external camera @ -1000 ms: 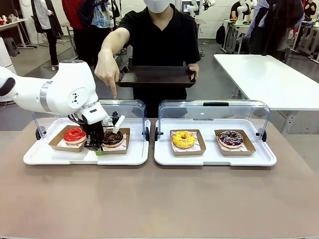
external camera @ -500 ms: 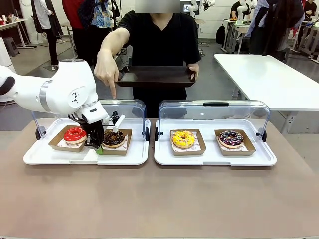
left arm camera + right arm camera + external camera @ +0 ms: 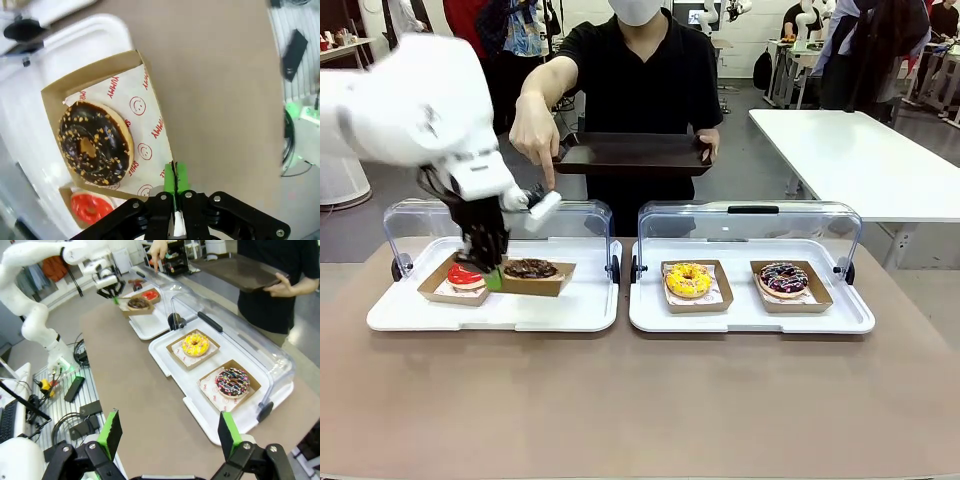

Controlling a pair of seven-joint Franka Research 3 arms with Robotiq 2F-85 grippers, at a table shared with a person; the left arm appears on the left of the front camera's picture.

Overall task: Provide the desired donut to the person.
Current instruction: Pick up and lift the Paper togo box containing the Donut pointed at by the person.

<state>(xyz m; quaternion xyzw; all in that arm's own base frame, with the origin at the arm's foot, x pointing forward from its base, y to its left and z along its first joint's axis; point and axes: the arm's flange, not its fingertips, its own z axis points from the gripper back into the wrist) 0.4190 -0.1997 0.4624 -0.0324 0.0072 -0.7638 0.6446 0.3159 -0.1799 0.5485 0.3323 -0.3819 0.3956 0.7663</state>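
Observation:
My left gripper is shut on the near edge of a cardboard tray that carries a chocolate donut with nut bits, held just above the left white tray. In the left wrist view the green pads pinch the cardboard tray beside the chocolate donut. A red donut sits next to it. The person points a hand down over that side and holds a dark tray. My right gripper hangs open over the table's right end.
The right white tray holds a yellow donut and a dark sprinkled donut in cardboard trays. Clear hinged lids stand open behind both white trays. The brown table stretches bare in front. A white table stands at the far right.
My left arm has risen, lifting the chocolate donut's cardboard tray off the white tray. The person's pointing hand and dark tray have stayed where they were.

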